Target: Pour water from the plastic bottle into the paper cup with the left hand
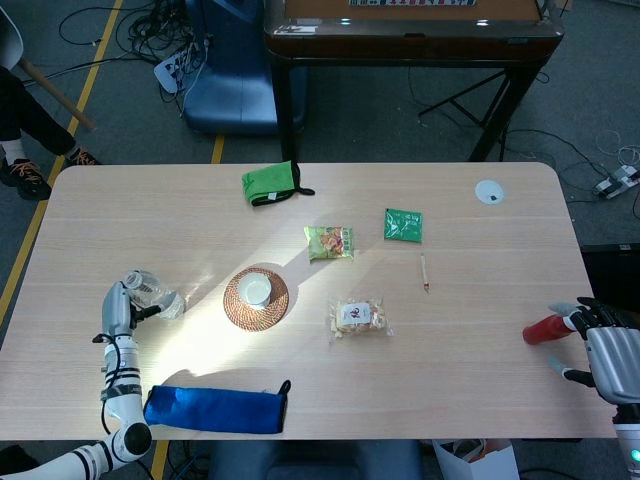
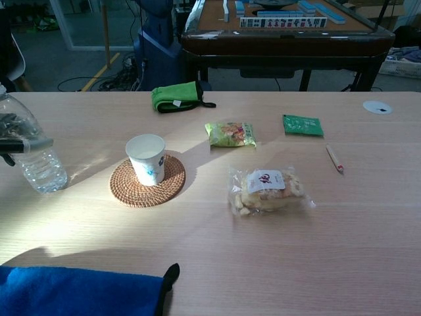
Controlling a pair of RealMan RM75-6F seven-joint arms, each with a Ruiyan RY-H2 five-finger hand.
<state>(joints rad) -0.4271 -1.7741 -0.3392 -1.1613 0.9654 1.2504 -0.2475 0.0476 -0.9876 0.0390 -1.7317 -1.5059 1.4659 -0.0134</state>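
Left hand (image 1: 118,306): grips the plastic bottle (image 2: 29,148) — tilted, at the table's (image 1: 480,330) 9 o'clock edge
Paper cup (image 2: 147,158): upright on a woven coaster (image 2: 131,187); at the bottle's 3 o'clock, apart
Right hand (image 1: 600,345): at 4 o'clock; fingers apart around a red object (image 1: 543,330) — grip unclear

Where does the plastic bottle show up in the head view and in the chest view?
Head view: plastic bottle at the table's left side, tilted, gripped by the left hand.
Chest view: plastic bottle at the far left edge, top cut off by the frame.
Shared landmark: the paper cup on its woven coaster, just right of the bottle.
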